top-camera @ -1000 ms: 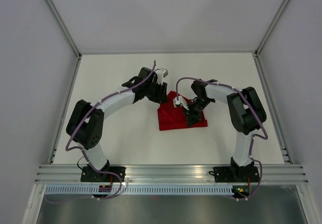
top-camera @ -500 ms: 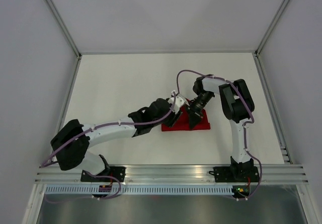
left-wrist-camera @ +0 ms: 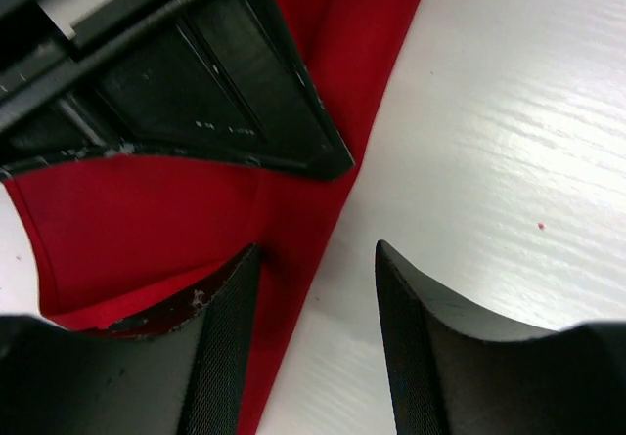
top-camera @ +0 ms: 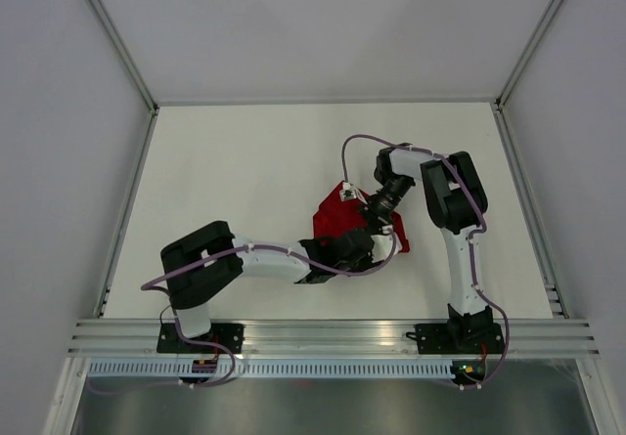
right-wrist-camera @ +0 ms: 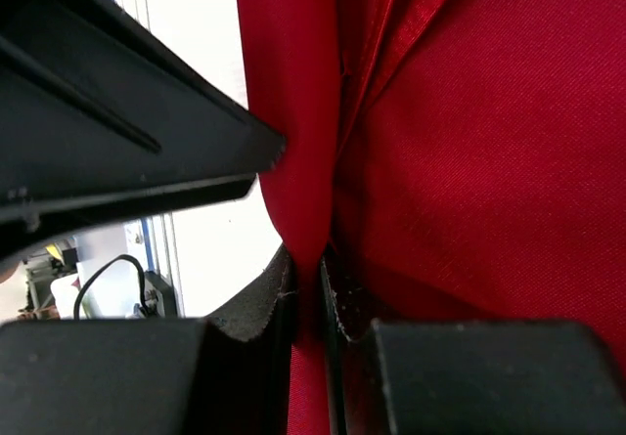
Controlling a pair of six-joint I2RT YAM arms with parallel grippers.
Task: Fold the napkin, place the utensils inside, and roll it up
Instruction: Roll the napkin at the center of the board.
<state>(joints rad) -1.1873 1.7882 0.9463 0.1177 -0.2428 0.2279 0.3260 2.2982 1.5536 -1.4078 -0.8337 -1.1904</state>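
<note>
Red cloth, pinched: my right gripper (right-wrist-camera: 308, 271) has its jaws nearly closed on a raised fold of the napkin (right-wrist-camera: 469, 161), and the rest of the cloth spreads ahead of and beside them. My left gripper (left-wrist-camera: 318, 293) stands wide and holds nothing. It sits astride the napkin's edge, one finger over cloth, the other over the bare white table (left-wrist-camera: 509, 142). The right gripper's black body sits just ahead of it.

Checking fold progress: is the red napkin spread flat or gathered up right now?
Gathered, not flat: the napkin shows creases and overlapping layers, and the right gripper is pinching a ridge of its cloth.
</note>
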